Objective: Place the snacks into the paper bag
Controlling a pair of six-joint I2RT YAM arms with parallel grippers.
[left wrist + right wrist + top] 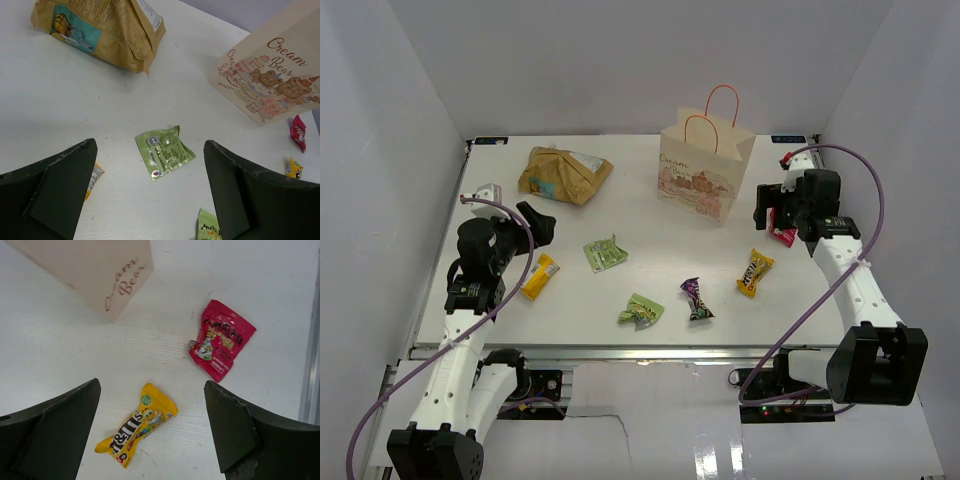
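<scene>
Snacks all lie flat on the counter (pixel 650 225); none shows inside the paper bag (pixel 705 165), though its interior is hidden. The paper bag stands upright at the far right-centre, mouth up and handles raised, which judged from here permits drops from above.

Left hand (pixel 150 144): jaws spread wide, nothing held. It hangs well to the left of a green packet (pixel 165 152), which sits between the fingers in the wrist view; this is not alignment for a pick, as the hand is high and strongly tilted. A yellow bar (pixel 539 276) lies just beside the left finger.

Right hand (pixel 152 384): jaws spread wide, nothing held. A yellow packet (pixel 137 432) lies between the fingers, and a red packet (pixel 220 340) lies near it on the right. The paper bag's corner is close by, so the carry from here should be short.

Clearances:
- The red packet lies near the counter's right edge, with the side wall beyond; approach room there is limited.
- The second green packet (pixel 641 311) and the purple packet (pixel 697 298) lie near the front edge, apart from each other, with open counter around both.
- The tan bag (pixel 564 175) lies far left, well apart from the paper bag, with bare counter between. It is large; expect a tight fit at the mouth.
</scene>
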